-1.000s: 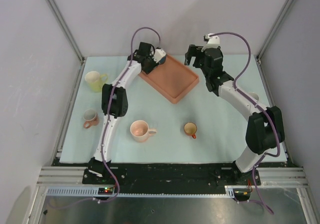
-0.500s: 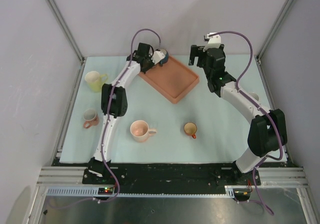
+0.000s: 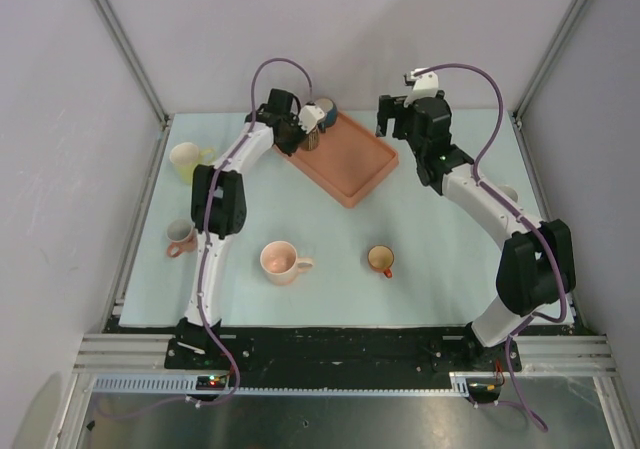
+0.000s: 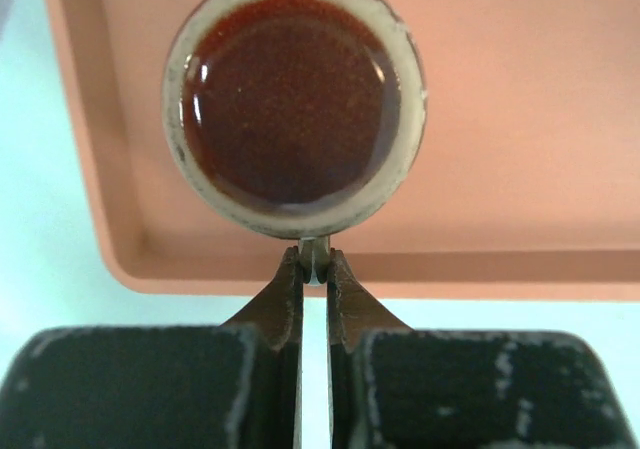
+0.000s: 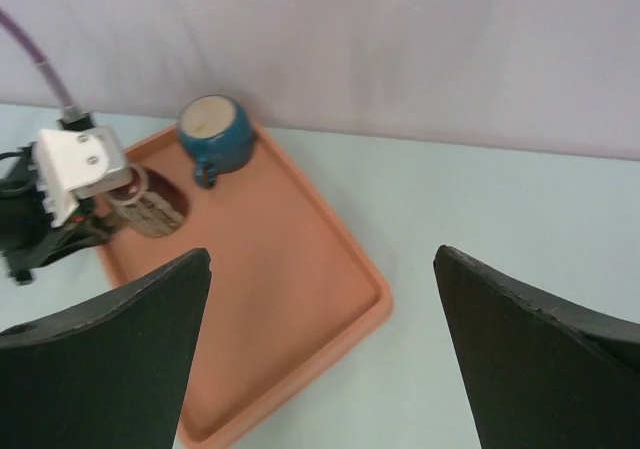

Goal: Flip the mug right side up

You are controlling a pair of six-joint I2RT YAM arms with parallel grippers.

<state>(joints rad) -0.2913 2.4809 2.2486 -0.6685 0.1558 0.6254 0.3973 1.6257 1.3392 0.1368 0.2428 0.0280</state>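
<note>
Left claw (image 4: 314, 269) clenches the brown mug (image 4: 295, 104), seemingly by its handle, at ten o'clock on the tray (image 3: 355, 169); right claw (image 5: 322, 252) hangs released.

Left pincer (image 4: 315, 269) pinching handle (image 4: 315, 250) of mug (image 4: 295, 99), brown underside facing camera, over tray (image 4: 520, 119).

Left arm (image 3: 225, 204) stretched far forward, left gripper (image 4: 315, 264) pinched on the mug (image 4: 295, 99) handle (fingers nearly touching). Right arm (image 3: 490, 204) raised, elbow bent, right gripper (image 5: 322, 269) spread wide, holding nothing.
</note>
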